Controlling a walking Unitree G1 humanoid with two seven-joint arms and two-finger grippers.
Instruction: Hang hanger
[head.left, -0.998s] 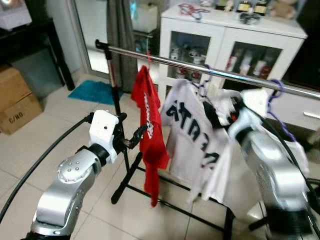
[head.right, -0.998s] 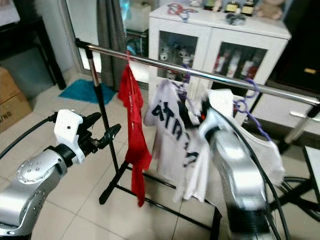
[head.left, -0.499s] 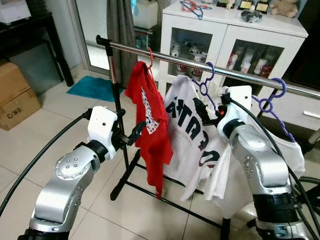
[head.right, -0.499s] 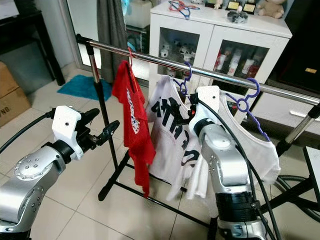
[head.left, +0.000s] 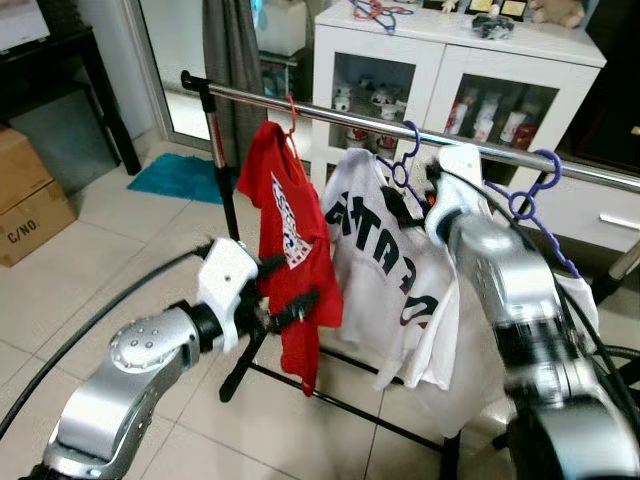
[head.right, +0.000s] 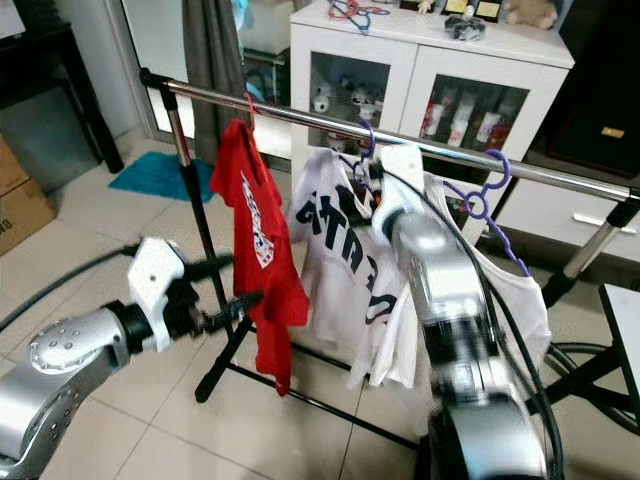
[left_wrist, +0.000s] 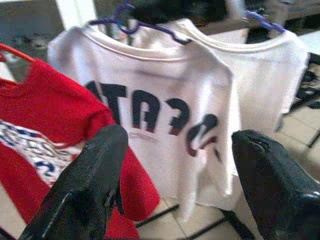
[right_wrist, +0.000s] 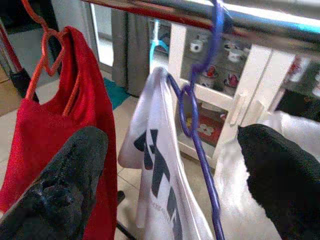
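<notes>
A chrome rail (head.left: 330, 112) carries a red shirt (head.left: 292, 250) on a red hanger (head.left: 291, 112). Beside it hangs a white lettered shirt (head.left: 385, 270) on a purple hanger (right_wrist: 194, 112), whose hook is over the rail. A second purple hanger (head.left: 535, 190) holds another white shirt (head.left: 585, 300). My right gripper (head.left: 412, 195) is up at the first purple hanger, open, its fingers (right_wrist: 65, 195) on either side of the hanger's neck without touching it. My left gripper (head.left: 285, 290) is open and holds nothing, close in front of the red shirt's lower half.
A white glass-door cabinet (head.left: 440, 70) stands behind the rail. The rack's black post and floor legs (head.left: 240, 375) are just beyond my left arm. A cardboard box (head.left: 30, 200) and a teal mat (head.left: 175, 175) lie on the tiled floor to the left.
My left gripper has moved right and down, closer to the red shirt. My right arm has moved level toward the rail, and the camera has shifted slightly.
</notes>
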